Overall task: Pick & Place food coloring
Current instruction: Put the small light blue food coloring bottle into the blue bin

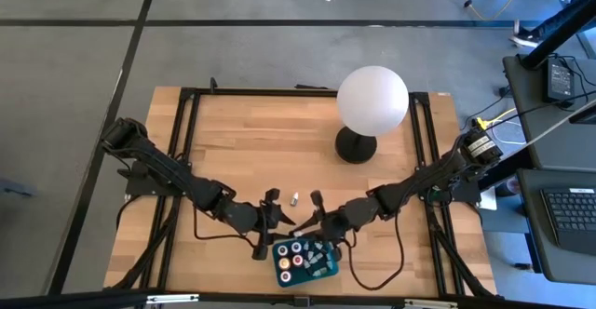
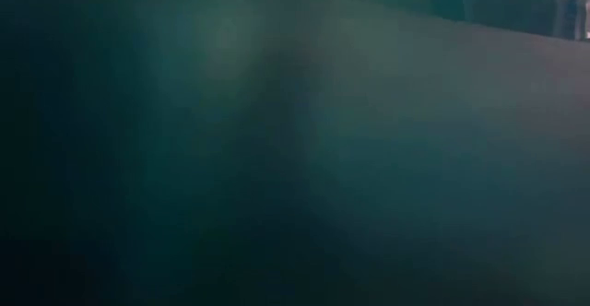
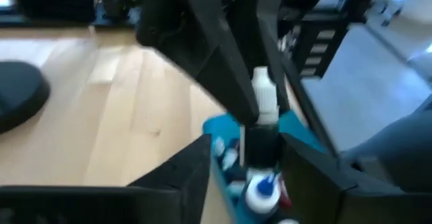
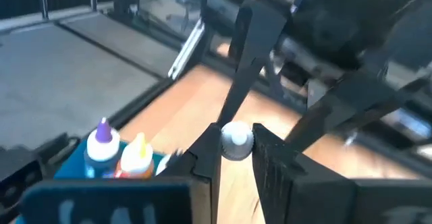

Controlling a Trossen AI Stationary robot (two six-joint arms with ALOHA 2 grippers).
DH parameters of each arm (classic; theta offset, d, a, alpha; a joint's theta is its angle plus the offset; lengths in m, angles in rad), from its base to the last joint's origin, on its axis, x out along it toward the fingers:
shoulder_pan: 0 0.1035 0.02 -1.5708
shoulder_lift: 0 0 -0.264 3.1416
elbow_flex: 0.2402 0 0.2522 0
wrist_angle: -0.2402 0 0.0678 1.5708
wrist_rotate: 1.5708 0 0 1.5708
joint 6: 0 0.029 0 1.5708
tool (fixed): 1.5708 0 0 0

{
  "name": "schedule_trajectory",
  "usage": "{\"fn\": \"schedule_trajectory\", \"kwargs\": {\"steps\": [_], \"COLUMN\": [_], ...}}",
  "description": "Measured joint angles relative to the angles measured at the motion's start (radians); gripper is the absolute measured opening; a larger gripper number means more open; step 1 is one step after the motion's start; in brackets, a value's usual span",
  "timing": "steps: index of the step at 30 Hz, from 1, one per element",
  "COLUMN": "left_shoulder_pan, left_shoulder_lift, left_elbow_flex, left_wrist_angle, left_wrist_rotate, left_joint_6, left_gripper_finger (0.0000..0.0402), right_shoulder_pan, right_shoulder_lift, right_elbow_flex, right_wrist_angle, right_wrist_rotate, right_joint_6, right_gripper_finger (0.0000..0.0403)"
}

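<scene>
right wrist: we see the right gripper [image 4: 236,155] clamped on a white-capped bottle [image 4: 237,140], cap between its fingertips; the high view can't resolve that.
left wrist: the same bottle [image 3: 264,101] sits ahead of the left gripper [image 3: 246,163], whose jaws stand apart.
low: only the teal tray [image 2: 295,158] wall, blocking everything.
nearby: lamp [image 1: 372,100] well behind both jaws; one stray bottle [image 1: 292,197] lies between the arms.
tray contents: red, yellow and purple-tipped bottles [image 1: 300,255].

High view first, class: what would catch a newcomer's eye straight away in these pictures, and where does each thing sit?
The white globe lamp on its black base dominates the far right part of the wooden table. At the near edge, both dark arms meet over a teal tray of little food coloring bottles. The right claw is shut on a white-capped bottle, with the left claw close beside it.
</scene>
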Motion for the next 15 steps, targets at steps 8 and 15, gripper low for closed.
{"fn": "schedule_trajectory", "kwargs": {"steps": [8, 15], "left_shoulder_pan": [0.002, 0.003], "left_shoulder_lift": [-0.013, -0.013], "left_elbow_flex": [0.0, 0.0], "left_wrist_angle": [-0.185, -0.221], "left_wrist_rotate": [-0.007, -0.149], "left_joint_6": [-0.046, -0.053], "left_gripper_finger": [0.021, 0.0208], "right_shoulder_pan": [0.042, 0.089], "right_shoulder_lift": [0.0, 0.021], "right_elbow_flex": [0.0, 0.0], "right_wrist_angle": [-0.171, -0.349], "right_wrist_rotate": [0.018, -0.059], "right_joint_6": [0.107, 0.324], "right_gripper_finger": [0.0068, 0.0077]}}
